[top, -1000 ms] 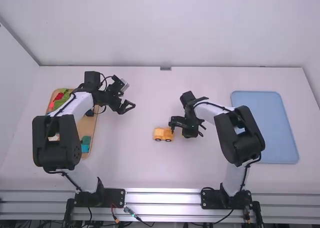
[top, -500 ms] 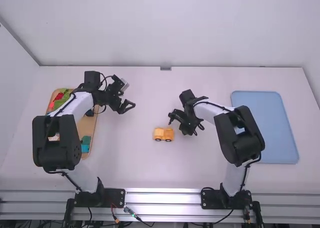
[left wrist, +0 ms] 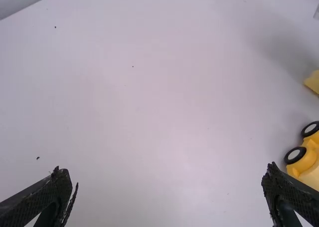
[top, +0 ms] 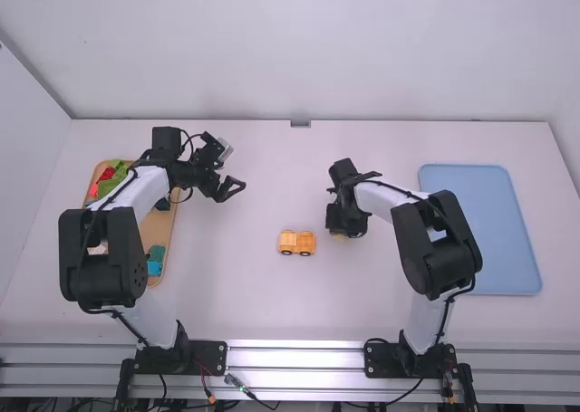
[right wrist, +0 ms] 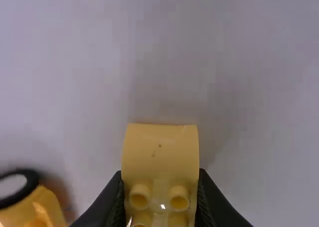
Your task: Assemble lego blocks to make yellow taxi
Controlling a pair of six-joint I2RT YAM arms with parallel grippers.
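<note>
My left gripper (top: 232,190) is open over the table, right of the wooden tray; in the left wrist view my left gripper (left wrist: 167,194) has its fingers wide apart with nothing between them. A yellow-orange wheeled car piece (top: 296,243) stands on the table near the middle. Just right of it is my right gripper (top: 342,234). In the right wrist view, my right gripper (right wrist: 160,199) is shut on a yellow block (right wrist: 159,149), whose hollow top studs face the camera. The wheeled piece (right wrist: 50,207) lies beside the block there, apart from it.
At the left, a wooden tray (top: 161,240) holds a green block (top: 111,186), a red block (top: 93,191) and a teal block (top: 155,262), partly under the left arm. A blue tray (top: 498,240) lies at the right.
My right gripper has turned in about the same place, and the wheeled piece stays where it was. The left arm has hardly moved.
</note>
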